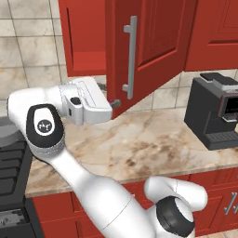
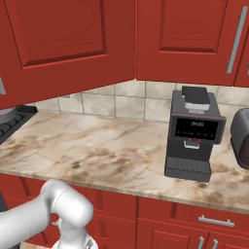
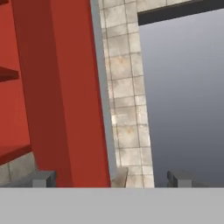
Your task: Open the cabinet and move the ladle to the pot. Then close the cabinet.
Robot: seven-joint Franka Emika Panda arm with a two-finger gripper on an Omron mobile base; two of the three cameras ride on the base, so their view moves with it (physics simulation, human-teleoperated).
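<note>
A black coffee machine [image 2: 193,135] stands upright on the marble counter [image 2: 97,155], close to the tiled wall [image 2: 121,99]; its small display is lit and its drip tray faces forward; to its right, at the edge of the right base view, sits a dark rounded appliance [image 2: 240,138], near the machine but apart from it; below the counter run red drawers [image 2: 194,221] with short silver handles; a black stove [image 1: 11,162] borders the counter on the left.

Both base views look forward and down over the marble worktop [image 1: 153,139], sharing the coffee machine [image 2: 193,133]. Hand view, tilted only slightly, sits close against the cabinet [image 3: 65,96] door edge between the fingers [image 3: 43,178].
</note>
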